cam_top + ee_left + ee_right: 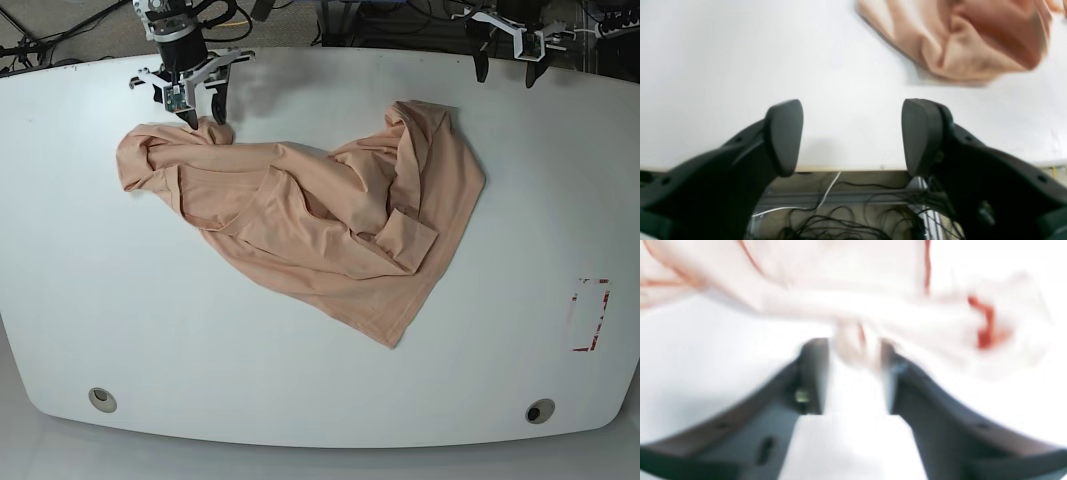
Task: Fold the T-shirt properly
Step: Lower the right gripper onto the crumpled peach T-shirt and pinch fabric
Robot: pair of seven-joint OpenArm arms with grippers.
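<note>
The T-shirt (310, 230) is lying crumpled mid-table (80, 300). The right gripper (204, 113) is straddling a fold at its far edge, jaws parted, grip uncertain. The left gripper (505, 62) is hanging released, well apart. Each should be taking one shoulder corner before spreading it flat.

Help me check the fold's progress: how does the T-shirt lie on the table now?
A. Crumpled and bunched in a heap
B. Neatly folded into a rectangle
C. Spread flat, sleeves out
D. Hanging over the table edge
A: in the base view the T-shirt sits rumpled, with overlapping folds, wholly on the white table, neither spread flat nor folded.
</note>
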